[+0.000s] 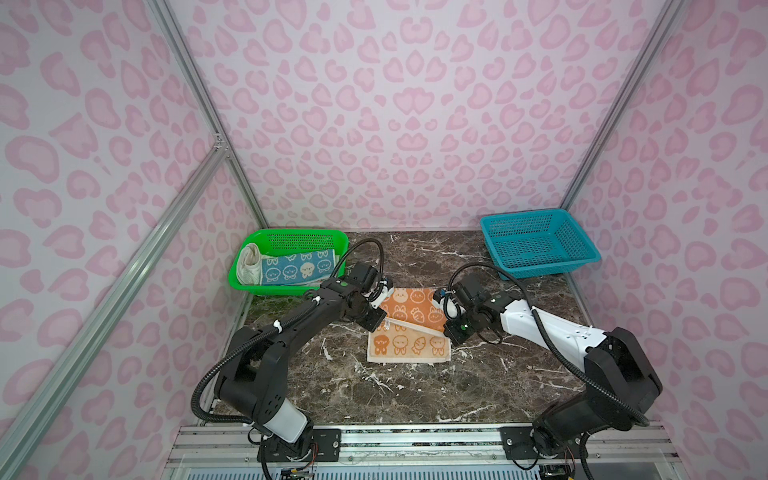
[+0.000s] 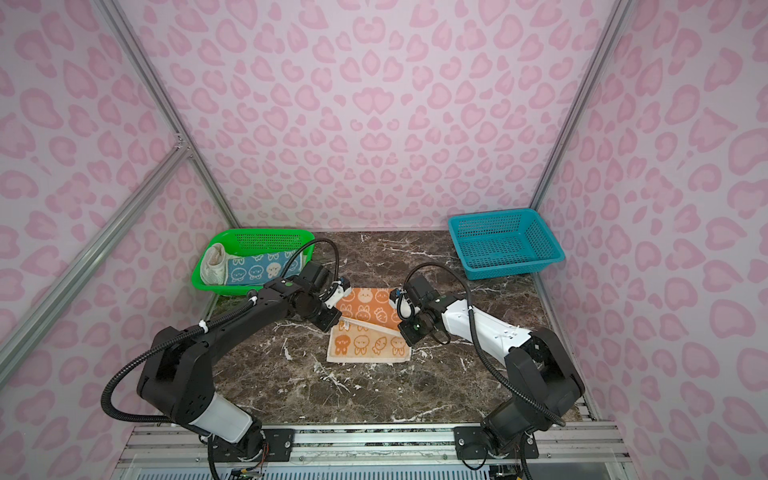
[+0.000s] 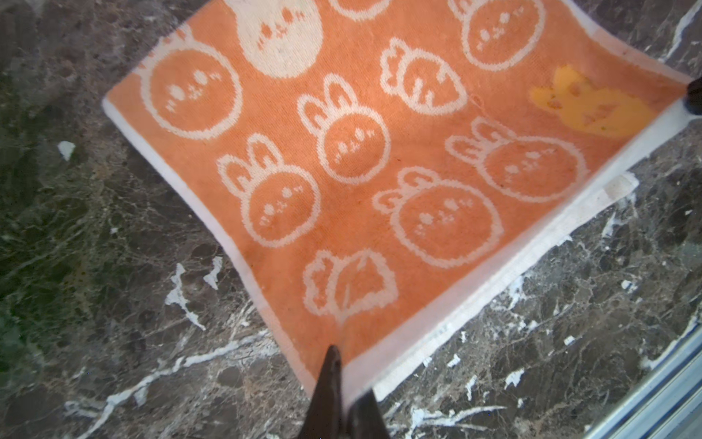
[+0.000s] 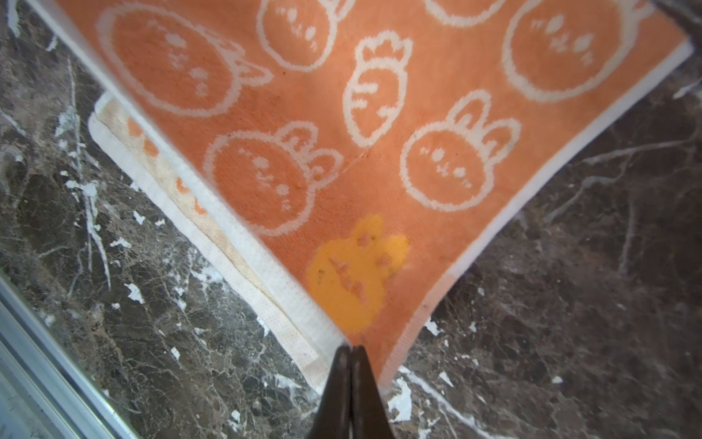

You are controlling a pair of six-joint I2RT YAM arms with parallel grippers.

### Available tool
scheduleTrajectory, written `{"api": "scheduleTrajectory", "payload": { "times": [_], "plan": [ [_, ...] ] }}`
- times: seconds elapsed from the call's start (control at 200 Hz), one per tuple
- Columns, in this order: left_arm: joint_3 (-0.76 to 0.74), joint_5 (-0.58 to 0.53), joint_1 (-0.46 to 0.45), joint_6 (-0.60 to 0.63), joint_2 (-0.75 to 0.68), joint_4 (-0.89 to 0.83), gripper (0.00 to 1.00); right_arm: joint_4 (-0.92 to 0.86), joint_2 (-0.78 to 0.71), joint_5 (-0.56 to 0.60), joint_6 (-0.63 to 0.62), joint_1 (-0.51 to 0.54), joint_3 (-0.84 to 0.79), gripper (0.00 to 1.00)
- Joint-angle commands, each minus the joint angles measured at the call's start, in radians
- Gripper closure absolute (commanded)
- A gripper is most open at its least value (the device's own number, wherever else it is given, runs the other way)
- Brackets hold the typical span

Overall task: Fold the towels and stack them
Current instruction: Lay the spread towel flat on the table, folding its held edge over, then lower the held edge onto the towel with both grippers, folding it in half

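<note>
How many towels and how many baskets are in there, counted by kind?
Towels: 3 (orange towel, blue towel, white towel)
Baskets: 2 (green basket, blue basket)
Total: 5

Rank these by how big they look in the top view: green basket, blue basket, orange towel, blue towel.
Largest: green basket and blue basket, too alike to rank.
Then: orange towel, mid-fold.
Smallest: blue towel, partly hidden.
</note>
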Motion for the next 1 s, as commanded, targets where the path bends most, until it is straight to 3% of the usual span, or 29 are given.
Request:
{"api": "scheduleTrajectory", "payload": {
  "times": [0.0,0.335,0.605,0.995],
  "plan": [
    [-0.019,-0.054,-0.018,-0.034,0.017,-0.008,0.97,0.019,0.015,0.052,0.030,0.027,-0.018,1.00],
    [-0.020,-0.118,-0.062,-0.053,0.018,-0.046,0.97,0.001,0.009,0.057,0.024,0.077,-0.019,1.00],
    [-0.033,-0.080,-0.070,-0.070,-0.035,-0.061,0.96,-0.032,-0.025,0.060,0.037,0.117,-0.045,1.00],
    [-0.094,-0.038,-0.085,-0.104,0.009,-0.053,0.92,-0.017,0.041,0.074,0.051,0.161,-0.067,1.00]
  ]
}}
